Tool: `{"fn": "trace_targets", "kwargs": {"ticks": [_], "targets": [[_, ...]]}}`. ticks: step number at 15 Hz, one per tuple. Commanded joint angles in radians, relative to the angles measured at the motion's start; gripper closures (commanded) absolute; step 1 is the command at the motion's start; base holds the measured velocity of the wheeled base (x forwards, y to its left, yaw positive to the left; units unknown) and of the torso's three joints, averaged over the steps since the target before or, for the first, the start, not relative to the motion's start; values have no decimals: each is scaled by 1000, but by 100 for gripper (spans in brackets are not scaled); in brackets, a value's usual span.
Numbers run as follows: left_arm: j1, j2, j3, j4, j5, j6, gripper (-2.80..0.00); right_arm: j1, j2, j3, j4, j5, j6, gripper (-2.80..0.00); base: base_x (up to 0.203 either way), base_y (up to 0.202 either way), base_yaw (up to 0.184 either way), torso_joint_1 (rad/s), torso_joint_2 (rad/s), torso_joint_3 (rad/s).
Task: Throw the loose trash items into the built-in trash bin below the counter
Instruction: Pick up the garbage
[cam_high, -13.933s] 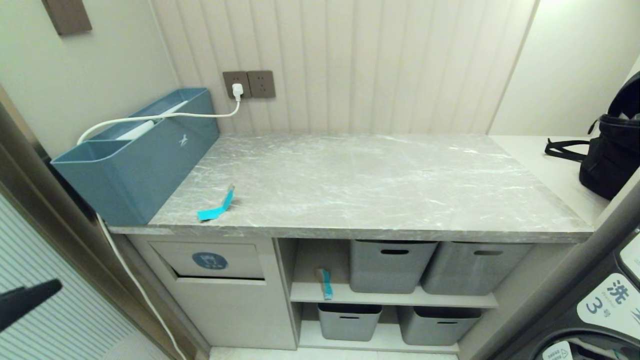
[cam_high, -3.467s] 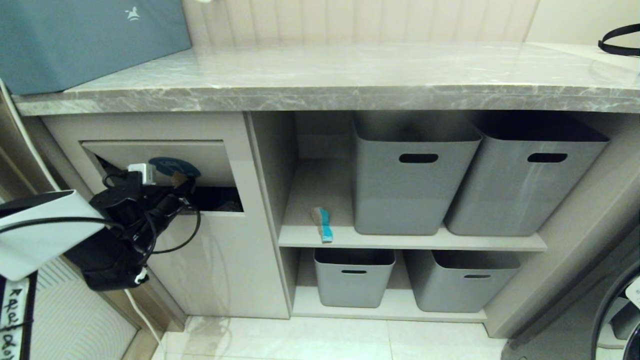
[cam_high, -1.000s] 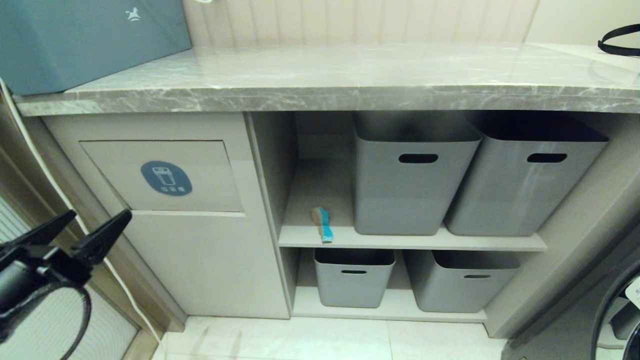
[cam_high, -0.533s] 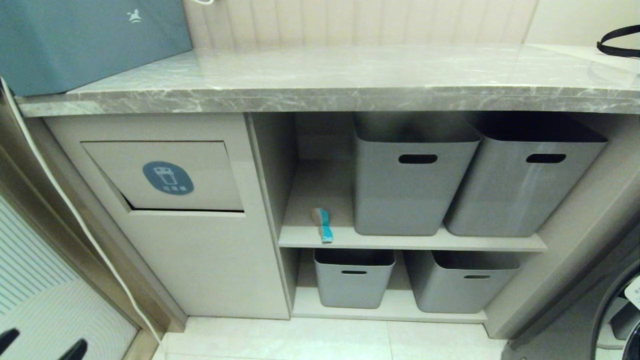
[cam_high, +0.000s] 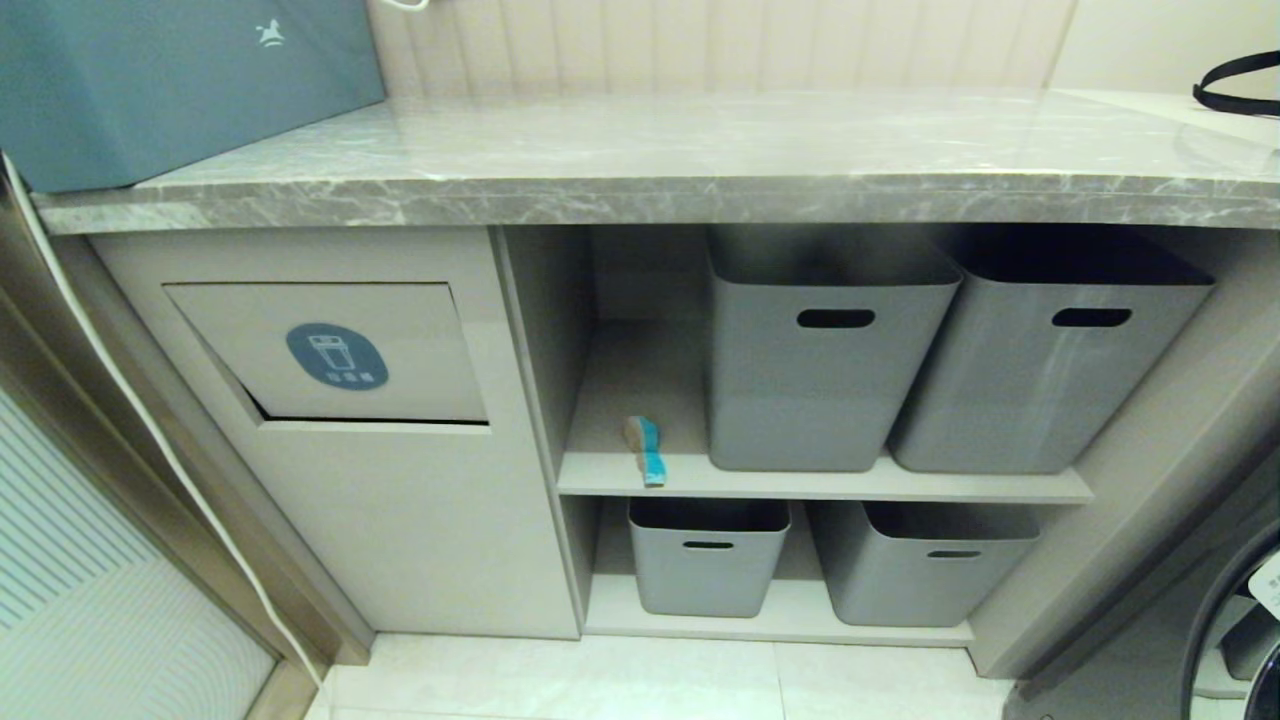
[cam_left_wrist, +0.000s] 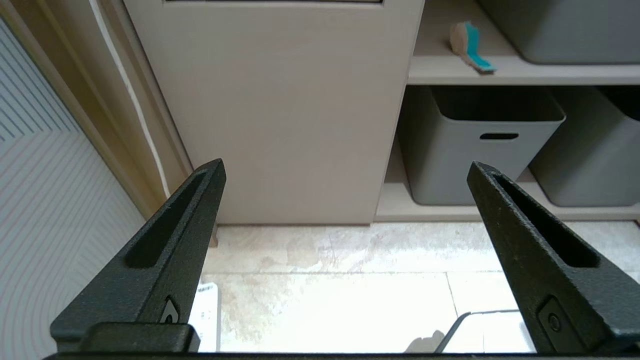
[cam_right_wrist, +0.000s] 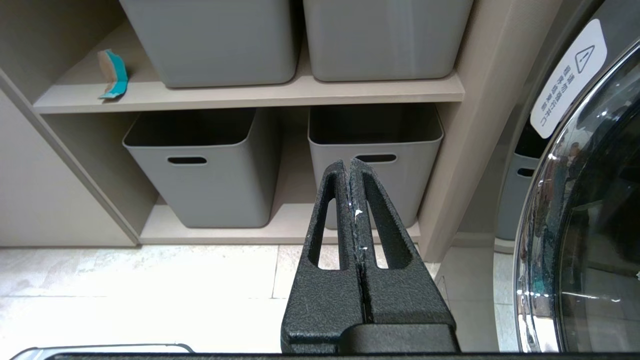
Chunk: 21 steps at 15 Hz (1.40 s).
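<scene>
left end effector (cam_left_wrist: 345, 172) had dropped from head view, empty and spread; the strip (cam_high: 647, 450) beside the basket (cam_high: 820, 350) risked being missed.

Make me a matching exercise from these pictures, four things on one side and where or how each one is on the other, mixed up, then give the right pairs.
Things:
1. teal strip
2. teal box
3. left gripper
4. right gripper

Places or states:
A. shut, empty
B. on the counter, left end
C. open, empty
D. on the upper shelf, beside a grey basket

Pairs: 1-D, 2-B, 3-C, 4-A
</scene>
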Motion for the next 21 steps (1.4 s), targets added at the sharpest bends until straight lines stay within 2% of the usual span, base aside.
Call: {"fn": "trace_targets", "kwargs": {"ticks": [1, 21], "targets": [[0, -15, 3, 5, 1, 0, -280, 0, 0, 2, -1, 0, 0, 0, 0, 0, 0, 0, 0, 0], [0, -15, 5, 6, 19, 8, -280, 0, 0, 2, -1, 0, 0, 0, 0, 0, 0, 0, 0, 0]]}}
